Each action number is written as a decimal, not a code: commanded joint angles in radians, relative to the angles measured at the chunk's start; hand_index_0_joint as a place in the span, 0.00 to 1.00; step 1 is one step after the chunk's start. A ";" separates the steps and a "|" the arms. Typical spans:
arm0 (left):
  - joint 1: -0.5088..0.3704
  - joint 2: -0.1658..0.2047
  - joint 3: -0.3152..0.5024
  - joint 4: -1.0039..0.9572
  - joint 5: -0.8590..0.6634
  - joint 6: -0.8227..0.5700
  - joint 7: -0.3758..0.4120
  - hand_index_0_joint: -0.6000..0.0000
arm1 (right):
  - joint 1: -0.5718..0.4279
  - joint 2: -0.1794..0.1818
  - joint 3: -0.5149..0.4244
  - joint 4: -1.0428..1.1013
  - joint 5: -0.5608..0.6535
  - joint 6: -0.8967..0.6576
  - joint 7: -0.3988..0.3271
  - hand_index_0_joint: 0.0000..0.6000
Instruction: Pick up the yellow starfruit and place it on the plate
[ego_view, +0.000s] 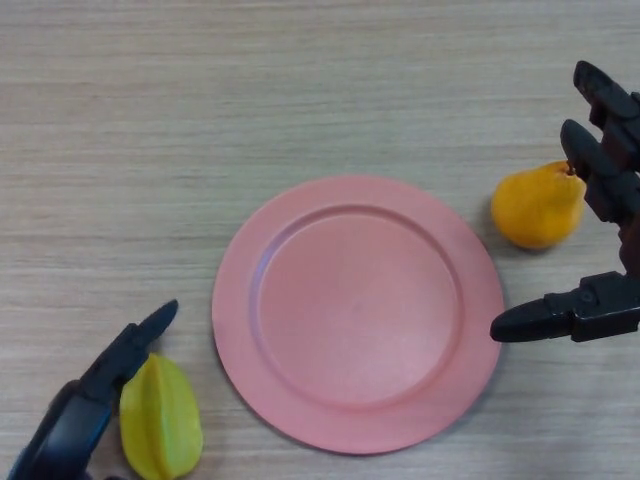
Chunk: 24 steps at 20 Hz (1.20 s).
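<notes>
A yellow-green starfruit (162, 420) lies on the table at the lower left, just left of the pink plate (357, 312). My left hand (100, 390) comes in at the lower left corner with straight fingers resting along the starfruit's left side, not curled round it. My right hand (600, 190) is at the right edge, open, its fingers above and its thumb below the level of an orange pear (538, 205), which lies right of the plate. Nothing lies on the plate.
The wood-grain table (200, 120) spreads across the whole view. The pear sits close to the plate's upper right rim, next to my right hand's fingers.
</notes>
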 joint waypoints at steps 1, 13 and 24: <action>0.026 0.056 0.005 -0.040 0.047 -0.059 -0.014 0.00 | -0.012 -0.028 -0.076 -0.053 0.023 -0.162 -0.001 0.00; 0.011 0.032 0.103 -0.267 0.037 -0.152 -0.097 0.00 | -0.002 -0.020 -0.070 -0.070 0.023 -0.158 -0.005 0.00; -0.339 0.055 -0.222 -0.262 0.198 0.024 0.047 0.00 | 0.013 -0.020 -0.082 -0.120 0.026 -0.128 -0.015 0.00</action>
